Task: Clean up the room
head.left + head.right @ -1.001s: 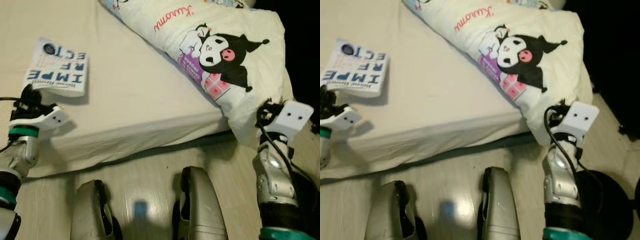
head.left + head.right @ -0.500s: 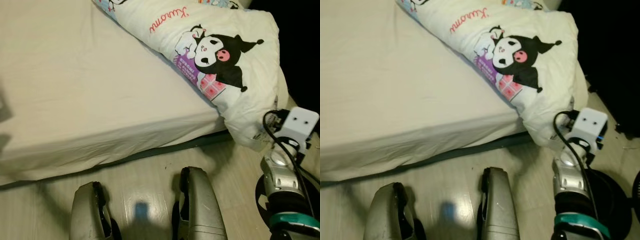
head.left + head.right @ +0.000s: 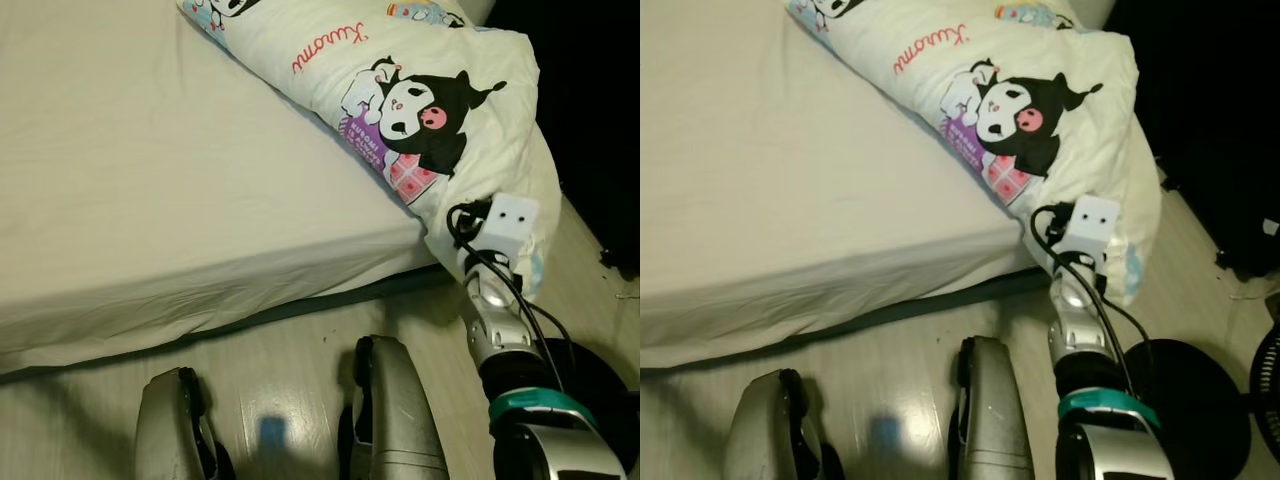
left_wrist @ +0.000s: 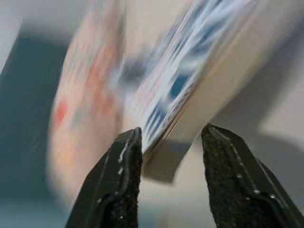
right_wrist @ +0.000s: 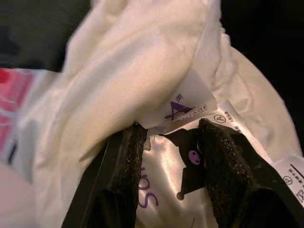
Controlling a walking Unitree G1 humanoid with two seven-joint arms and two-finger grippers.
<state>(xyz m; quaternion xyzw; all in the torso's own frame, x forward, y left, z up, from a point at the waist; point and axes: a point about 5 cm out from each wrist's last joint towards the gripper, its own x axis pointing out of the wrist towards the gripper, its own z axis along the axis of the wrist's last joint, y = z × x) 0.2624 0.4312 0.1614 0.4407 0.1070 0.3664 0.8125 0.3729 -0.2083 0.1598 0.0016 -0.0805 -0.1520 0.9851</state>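
Note:
A large white pillow (image 3: 400, 90) printed with a black cartoon figure lies on the bed's right side, its lower corner hanging over the mattress edge. My right arm (image 3: 495, 300) reaches up to that corner. In the right wrist view my right gripper (image 5: 171, 137) is open at the bunched pillow cloth (image 5: 142, 71), with a sewn-in label (image 5: 190, 102) just past the fingertips. In the blurred left wrist view my left gripper (image 4: 171, 142) is shut on a book (image 4: 190, 71) with blue lettering, its edge pinched between the black fingers (image 4: 118, 185).
The bed (image 3: 150, 180) has a bare cream sheet and runs across the left. My two silver feet (image 3: 395, 410) stand on pale wood floor beside it. A black round base (image 3: 590, 370) sits on the floor at the right, and beyond it all is dark.
The book has left the sheet together with my left gripper. My right arm stayed at the pillow's hanging corner. The view shifted a little.

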